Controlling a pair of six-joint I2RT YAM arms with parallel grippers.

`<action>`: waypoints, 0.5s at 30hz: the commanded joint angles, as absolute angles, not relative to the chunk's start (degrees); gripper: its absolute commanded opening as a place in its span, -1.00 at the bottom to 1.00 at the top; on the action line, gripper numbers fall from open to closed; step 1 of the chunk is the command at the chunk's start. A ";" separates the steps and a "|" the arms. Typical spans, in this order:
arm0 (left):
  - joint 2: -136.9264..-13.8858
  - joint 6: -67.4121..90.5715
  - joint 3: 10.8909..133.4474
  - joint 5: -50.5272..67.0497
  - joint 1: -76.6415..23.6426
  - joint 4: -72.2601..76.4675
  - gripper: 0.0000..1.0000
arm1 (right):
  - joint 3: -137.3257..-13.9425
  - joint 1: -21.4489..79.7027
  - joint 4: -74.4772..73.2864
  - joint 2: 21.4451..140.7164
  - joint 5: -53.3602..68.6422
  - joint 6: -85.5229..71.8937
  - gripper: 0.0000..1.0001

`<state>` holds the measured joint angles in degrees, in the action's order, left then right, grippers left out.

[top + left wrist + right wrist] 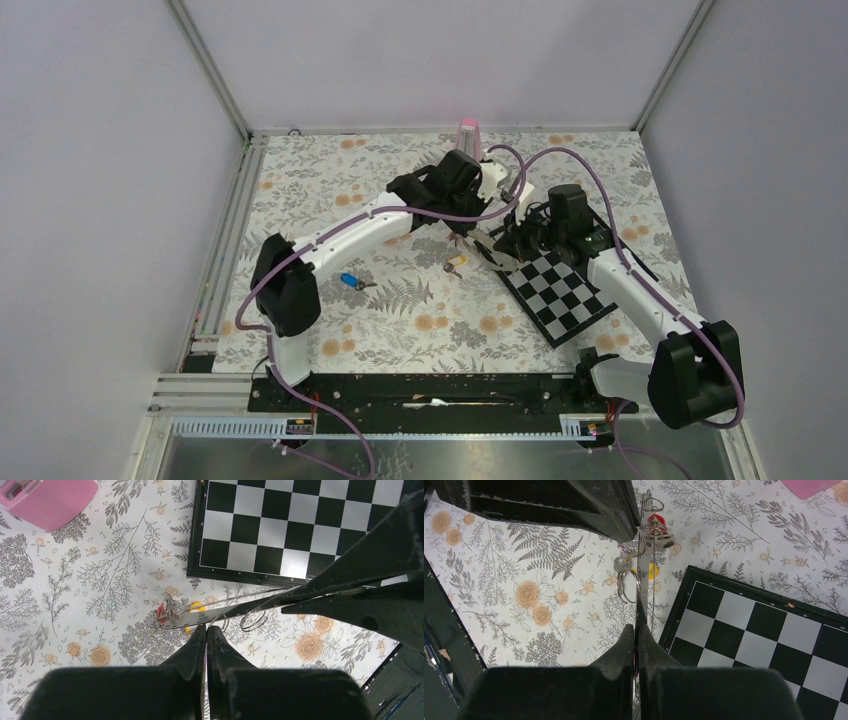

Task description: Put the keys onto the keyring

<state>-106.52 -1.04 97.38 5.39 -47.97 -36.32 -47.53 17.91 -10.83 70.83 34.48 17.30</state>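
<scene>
1. Table (300,180): covered by a floral cloth, it carries every item listed here.
2. Chessboard (565,295): lies flat toward the right edge of the table and has no evident part in the task.
3. Pink block (467,130): stands at the middle of the far edge, well apart from the work.
4. Left gripper (206,630): jaws are pressed together on a small wire ring attached to the strap of the keyring (220,613).
5. Right gripper (636,630): jaws are clamped on the same strap, further along it.
   - The keyring hangs stretched between the two grippers above the centre of the table, just off the chessboard's far-left corner.
   - Probable purpose: holding it at two points keeps the strap taut, so the ring does not swing while a key is threaded.
6. Blue key (349,280): rests on the cloth toward the left edge, not yet on the ring.
7. Yellow key (455,262): lies on the cloth directly below the strap, near the ring and unthreaded.
8. Silver ring (629,586): hangs from the strap between the grippers.
9. Red piece (655,522): sits at the strap's far end.
</scene>
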 commanded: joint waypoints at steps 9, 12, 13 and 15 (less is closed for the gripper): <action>-108.64 1.34 101.77 0.56 -48.59 -35.86 -1.00 | -48.71 19.60 -7.25 70.04 35.73 16.09 -1.00; -108.43 1.23 101.43 0.22 -48.81 -36.01 -1.00 | -48.76 19.64 -7.00 70.07 35.16 15.78 -1.00; -108.39 1.15 101.55 0.21 -48.97 -36.26 -1.00 | -48.85 19.61 -6.98 70.12 34.87 15.66 -1.00; -108.43 1.06 101.73 0.21 -49.28 -36.70 -1.00 | -48.96 19.60 -6.88 70.16 34.07 15.44 -1.00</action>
<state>-108.18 0.69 99.61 2.37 -48.56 -38.06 -47.51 18.39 -10.17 70.89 32.56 16.51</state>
